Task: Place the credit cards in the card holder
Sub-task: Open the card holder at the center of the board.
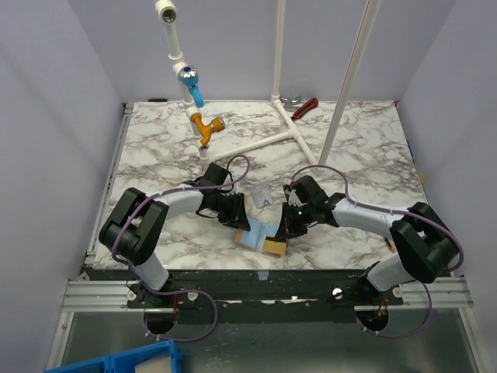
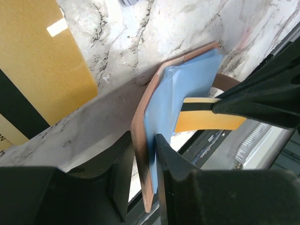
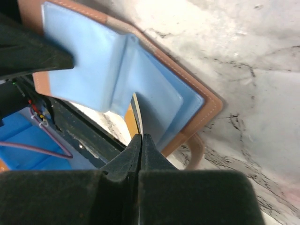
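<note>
1. Under the card holder (image 1: 256, 233), the surface (image 1: 373, 155) is running out. The holder is sitting open and part-lifted just beside the near rim, so a hard push from the card could be tipping it over that rim.
2. Around the card holder's tan flap, the left tool (image 2: 143, 138) is straddling the leather with its jaws only slightly apart, a finger lying against each face. If that hold is too loose, the flap could be swinging shut over the pocket, or the whole holder could be sliding away from the card.
3. At the card holder's blue pocket, the right tool (image 3: 140, 140) is fully closed, pinching the gold card (image 2: 206, 117) by one end. A tilted entry is risking a corner snagging the lining, with the card bowing or slipping in the grip.
4. Beside the card holder, a second gold card (image 2: 42, 70) is lying flat, and a sweeping left arm could be nudging it.
</note>
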Robot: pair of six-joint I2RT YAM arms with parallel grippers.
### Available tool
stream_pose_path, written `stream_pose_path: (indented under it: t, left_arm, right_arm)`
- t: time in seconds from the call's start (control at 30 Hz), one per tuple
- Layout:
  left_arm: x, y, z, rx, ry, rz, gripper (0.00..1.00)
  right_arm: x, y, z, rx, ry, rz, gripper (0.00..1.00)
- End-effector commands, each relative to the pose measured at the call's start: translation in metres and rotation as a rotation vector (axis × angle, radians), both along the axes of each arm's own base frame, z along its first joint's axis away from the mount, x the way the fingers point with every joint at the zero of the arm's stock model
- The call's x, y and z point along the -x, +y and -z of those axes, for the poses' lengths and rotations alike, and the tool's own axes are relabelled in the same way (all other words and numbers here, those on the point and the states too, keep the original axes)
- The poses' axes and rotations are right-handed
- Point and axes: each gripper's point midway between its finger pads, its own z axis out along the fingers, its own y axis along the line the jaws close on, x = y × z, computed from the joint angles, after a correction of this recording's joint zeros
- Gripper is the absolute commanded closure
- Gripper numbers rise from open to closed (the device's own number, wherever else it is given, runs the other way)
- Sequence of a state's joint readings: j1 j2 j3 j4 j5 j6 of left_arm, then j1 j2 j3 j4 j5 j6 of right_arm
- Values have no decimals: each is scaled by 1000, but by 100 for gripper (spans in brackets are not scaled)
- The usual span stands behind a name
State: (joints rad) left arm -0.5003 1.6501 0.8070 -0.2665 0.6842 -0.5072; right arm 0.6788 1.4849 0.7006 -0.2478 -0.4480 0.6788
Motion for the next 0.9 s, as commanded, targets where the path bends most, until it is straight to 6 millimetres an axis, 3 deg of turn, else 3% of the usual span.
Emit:
stream_pose_path:
  t: [0.0, 0.17, 0.37, 0.53, 0.87]
  left_arm:
    - [-8, -5, -10, 14, -95, 15, 70]
    - [-5, -1, -7, 2, -140, 55, 51]
    - [-12, 8, -3, -69, -210, 96, 48]
    - [-13, 11, 0, -104, -213, 112, 52]
    - [-8, 6, -2, -77, -218, 135, 52]
  right_arm:
    - [-6, -26, 23, 179, -12, 49, 99]
    - [-7, -25, 22, 170, -21, 41, 99]
    - [-23, 4, -10, 31, -65, 35, 99]
    - [-35, 30, -39, -140, -120, 61, 99]
    - [-28, 32, -17, -146, -83, 30, 99]
